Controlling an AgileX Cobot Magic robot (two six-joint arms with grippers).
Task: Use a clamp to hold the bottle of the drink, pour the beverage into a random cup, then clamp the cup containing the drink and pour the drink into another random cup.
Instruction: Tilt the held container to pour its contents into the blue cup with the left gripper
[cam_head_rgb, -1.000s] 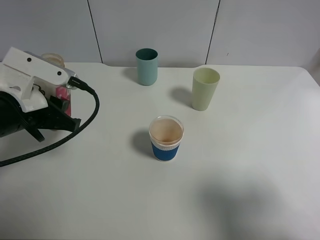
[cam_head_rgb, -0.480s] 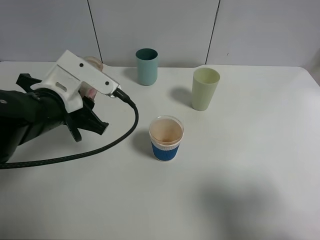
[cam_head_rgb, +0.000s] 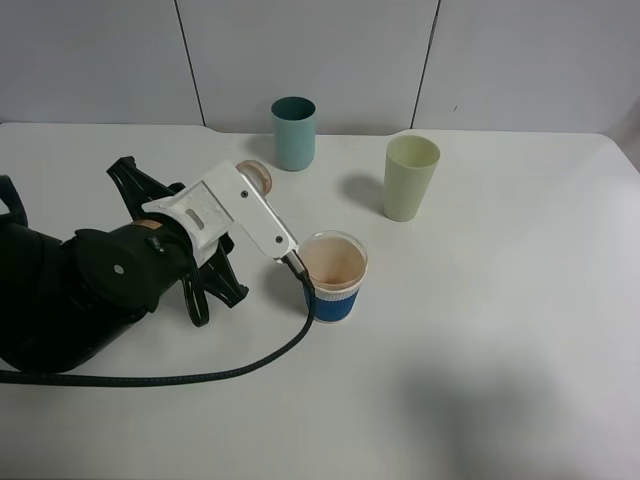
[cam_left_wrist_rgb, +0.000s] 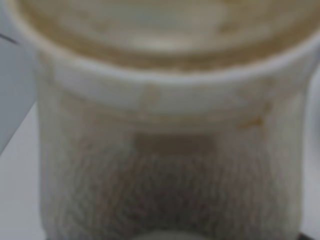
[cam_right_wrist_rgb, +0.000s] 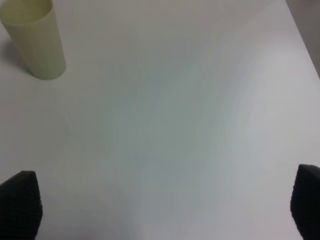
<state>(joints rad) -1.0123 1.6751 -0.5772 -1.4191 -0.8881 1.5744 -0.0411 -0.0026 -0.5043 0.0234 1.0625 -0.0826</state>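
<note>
Bottle (cam_left_wrist_rgb: 165, 125) sits clamped between the left jaws, near the blue-sleeved cup (cam_head_rgb: 331, 280)

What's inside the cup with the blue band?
The cup with the blue band shows a pale brownish inside and no object in it; drink or just staining, I cannot tell. The black cable hides part of its left side.
</note>
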